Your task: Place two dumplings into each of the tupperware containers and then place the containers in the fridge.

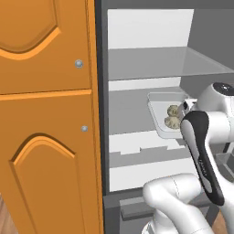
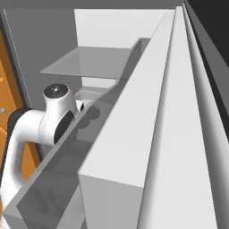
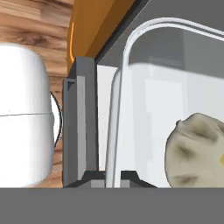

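Pale see-thru tupperware container (image 1: 161, 119) held by its rim in gripper, partway into fridge (image 1: 137, 68) at middle shelf (image 1: 128, 109) height, rounded corners, raised rim. Two dumplings (image 1: 172, 116) inside, lumpy beige-tan w/ darker creases, touching each other. In hand view one dumpling (image 3: 197, 151) close up inside the clear rim. End effector closed on the container rim. Orange cabinet door (image 1: 45, 114) left of fridge.
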{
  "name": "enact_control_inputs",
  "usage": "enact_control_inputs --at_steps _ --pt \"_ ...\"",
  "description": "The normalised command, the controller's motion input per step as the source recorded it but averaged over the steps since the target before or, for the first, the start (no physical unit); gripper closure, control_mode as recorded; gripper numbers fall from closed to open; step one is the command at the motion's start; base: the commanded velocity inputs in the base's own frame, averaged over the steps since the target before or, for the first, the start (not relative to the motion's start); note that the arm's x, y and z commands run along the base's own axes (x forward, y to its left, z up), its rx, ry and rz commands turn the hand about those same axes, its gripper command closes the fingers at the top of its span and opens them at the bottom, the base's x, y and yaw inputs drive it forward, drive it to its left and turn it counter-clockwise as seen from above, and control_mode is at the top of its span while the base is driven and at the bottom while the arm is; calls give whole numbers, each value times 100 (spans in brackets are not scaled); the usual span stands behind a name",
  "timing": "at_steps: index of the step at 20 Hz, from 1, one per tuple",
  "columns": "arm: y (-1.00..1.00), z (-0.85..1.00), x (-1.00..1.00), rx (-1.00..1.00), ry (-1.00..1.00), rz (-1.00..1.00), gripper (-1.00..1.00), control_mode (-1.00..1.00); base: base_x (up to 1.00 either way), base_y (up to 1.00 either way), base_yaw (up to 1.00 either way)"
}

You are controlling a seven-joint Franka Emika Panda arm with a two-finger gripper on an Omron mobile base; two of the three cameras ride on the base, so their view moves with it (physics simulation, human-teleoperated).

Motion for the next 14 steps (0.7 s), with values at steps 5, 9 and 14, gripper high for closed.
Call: enact_control_inputs --at_steps 5,9,14 --pt "-34 -42 85 0 -7 1 100 -100 0 0 0" --pt "-35 -11 94 0 -1 0 100 -100 0 0 0" --pt "-8 -2 96 0 0 0 100 -100 0 0 0"
